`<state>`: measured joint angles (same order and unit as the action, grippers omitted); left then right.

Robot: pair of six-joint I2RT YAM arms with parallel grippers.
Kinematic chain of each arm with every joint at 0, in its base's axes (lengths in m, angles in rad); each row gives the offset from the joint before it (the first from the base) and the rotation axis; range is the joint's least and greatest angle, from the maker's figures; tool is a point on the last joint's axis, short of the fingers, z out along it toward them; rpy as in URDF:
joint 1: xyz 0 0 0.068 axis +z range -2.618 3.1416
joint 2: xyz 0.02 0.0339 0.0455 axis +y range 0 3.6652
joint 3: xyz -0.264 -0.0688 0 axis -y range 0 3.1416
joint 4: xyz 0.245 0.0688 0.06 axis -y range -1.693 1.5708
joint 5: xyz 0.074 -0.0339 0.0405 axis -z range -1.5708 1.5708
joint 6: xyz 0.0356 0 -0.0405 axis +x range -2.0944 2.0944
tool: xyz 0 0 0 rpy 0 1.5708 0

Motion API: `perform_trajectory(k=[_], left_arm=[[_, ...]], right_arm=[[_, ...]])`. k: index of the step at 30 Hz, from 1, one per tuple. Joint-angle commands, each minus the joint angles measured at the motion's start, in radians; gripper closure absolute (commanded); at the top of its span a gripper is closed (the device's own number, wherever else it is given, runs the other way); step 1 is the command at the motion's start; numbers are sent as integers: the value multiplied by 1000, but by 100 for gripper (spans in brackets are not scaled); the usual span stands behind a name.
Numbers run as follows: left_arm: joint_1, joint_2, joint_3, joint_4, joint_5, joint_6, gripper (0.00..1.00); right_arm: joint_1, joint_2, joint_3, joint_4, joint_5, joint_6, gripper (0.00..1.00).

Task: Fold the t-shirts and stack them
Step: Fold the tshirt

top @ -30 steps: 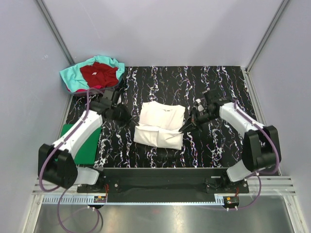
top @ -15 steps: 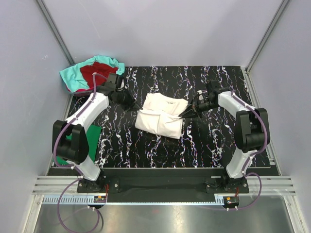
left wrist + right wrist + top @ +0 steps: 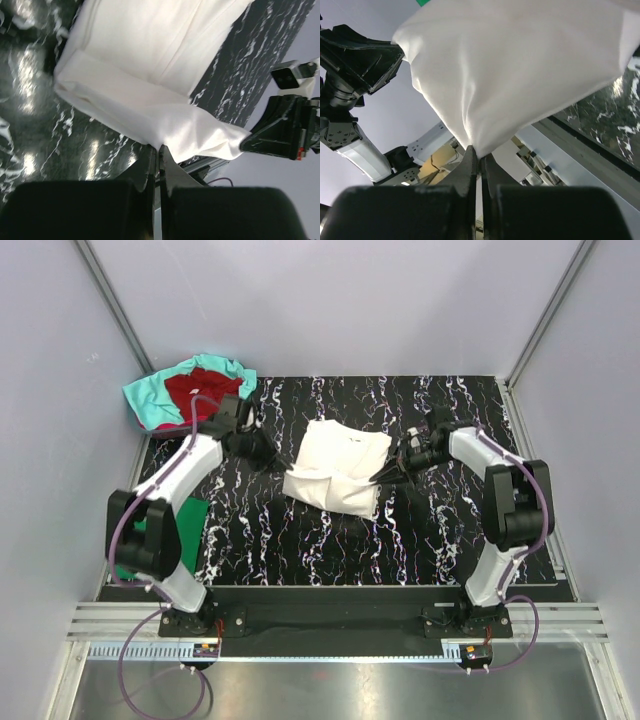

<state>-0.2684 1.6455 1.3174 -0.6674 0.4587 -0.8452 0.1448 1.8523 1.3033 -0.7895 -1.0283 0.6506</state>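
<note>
On the table (image 3: 450, 530), my left gripper (image 3: 159, 150) pinches one near corner of the white shirt (image 3: 335, 468) lying mid-table, my right gripper (image 3: 480, 151) pinches the other, and I judge both should carry that edge forward level and together, so the fold lands flat.

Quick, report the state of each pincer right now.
Left pincer: closed, pinching an edge of the white cloth t-shirt.
Right pincer: closed, pinching the same t-shirt at its other side.
</note>
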Motion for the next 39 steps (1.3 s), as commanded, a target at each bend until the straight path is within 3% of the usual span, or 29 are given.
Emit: perform_trajectory(k=[1, 12, 18, 26, 31, 35, 39], left_arm=[[5, -160, -130, -35, 18, 11, 100], [-9, -628, -495, -135, 15, -49, 100], [-32, -861, -592, -311, -11, -71, 100], [-49, -1096, -609, -498, 3, -121, 100], [-49, -1075, -546, -514, -6, -120, 100], [-49, -902, -457, -428, -15, -95, 100], [-49, -716, -292, -333, -38, -45, 100]], right_arm=[[21, -143, -93, -47, 13, -34, 100], [145, -433, -354, -97, 53, -13, 100], [274, -655, -545, -74, 77, 119, 100], [462, -902, -703, -76, 94, 314, 100], [476, -963, -742, 51, 36, 455, 100], [473, -885, -730, 231, -16, 554, 100], [392, -721, -604, 150, -48, 384, 100]])
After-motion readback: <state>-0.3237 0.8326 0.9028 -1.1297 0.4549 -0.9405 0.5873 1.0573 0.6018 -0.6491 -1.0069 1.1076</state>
